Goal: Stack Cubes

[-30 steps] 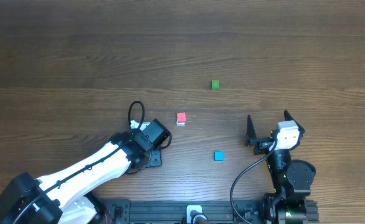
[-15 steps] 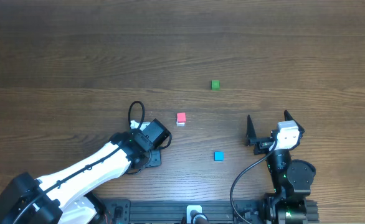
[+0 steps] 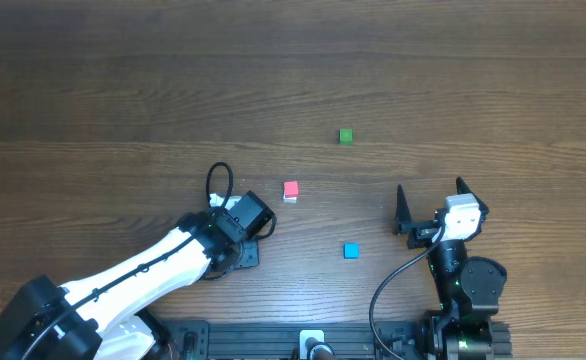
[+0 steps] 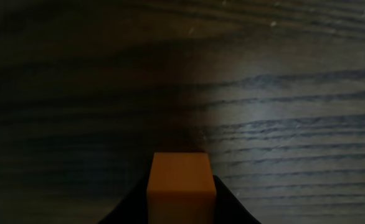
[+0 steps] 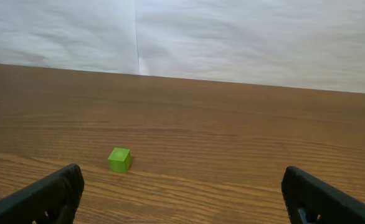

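1. The left claw (image 4: 181, 208) pinches an orange cube (image 4: 181, 182) close to the desk (image 4: 294, 93).
2. The right claw (image 3: 431, 200) is spread wide, near its base.
3. A pink cube (image 3: 291, 188) and a blue cube (image 3: 351, 251) lie apart between the claws.
4. A green cube (image 3: 346, 136) sits farther out.

Green cube (image 3: 346, 136), pink cube (image 3: 291, 189), blue cube (image 3: 351, 251) apart, orange cube (image 4: 181, 185) in left end effector (image 4: 181, 204)
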You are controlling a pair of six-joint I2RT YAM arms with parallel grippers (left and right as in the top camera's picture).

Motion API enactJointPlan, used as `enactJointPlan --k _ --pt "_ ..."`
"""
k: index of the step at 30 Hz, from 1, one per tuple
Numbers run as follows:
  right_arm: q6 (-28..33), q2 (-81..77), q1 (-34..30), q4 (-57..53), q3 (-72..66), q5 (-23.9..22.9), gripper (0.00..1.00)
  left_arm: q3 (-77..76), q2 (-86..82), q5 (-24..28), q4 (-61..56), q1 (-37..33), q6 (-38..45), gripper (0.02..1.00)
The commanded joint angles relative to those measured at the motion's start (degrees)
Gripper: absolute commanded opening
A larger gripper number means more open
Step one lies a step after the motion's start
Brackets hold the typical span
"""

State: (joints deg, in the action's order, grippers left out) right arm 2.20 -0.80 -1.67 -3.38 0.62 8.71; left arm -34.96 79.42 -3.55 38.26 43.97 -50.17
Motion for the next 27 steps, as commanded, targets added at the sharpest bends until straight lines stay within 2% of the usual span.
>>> enactJointPlan --k 1,2,3,8,15,21,27 --pt "0.2 0.4 0.2 -0.2 -0.3 0.2 0.993 0.2 0.6 0.1 -1.7 0.1 0.0 0.143" --pt "0.2 0.4 0.2 -0.2 -0.3 0.2 0.991 -0.3 0.6 0.2 -1.7 0.1 0.0 0.058" --pt "0.2 0.4 0.2 -0.2 -0.3 0.2 0.991 -1.3 0.6 0.1 -1.4 0.1 0.0 0.042" --pt "0.2 0.4 0.2 -0.2 -0.3 0.2 0.993 -10.7 1.0 -2.1 3.4 0.1 0.4 0.042" --pt "0.2 0.4 0.2 -0.2 -0.3 0.2 0.991 -31.5 8.6 -4.2 16.1 -0.7 0.4 0.04" --pt "0.2 0.4 0.2 -0.2 -0.3 0.2 0.991 -42.6 17.3 -3.7 18.0 -0.8 0.4 0.042" --pt "0.2 0.4 0.2 -0.2 -0.3 0.2 0.991 -46.7 23.4 -2.0 17.7 -0.8 0.4 0.04"
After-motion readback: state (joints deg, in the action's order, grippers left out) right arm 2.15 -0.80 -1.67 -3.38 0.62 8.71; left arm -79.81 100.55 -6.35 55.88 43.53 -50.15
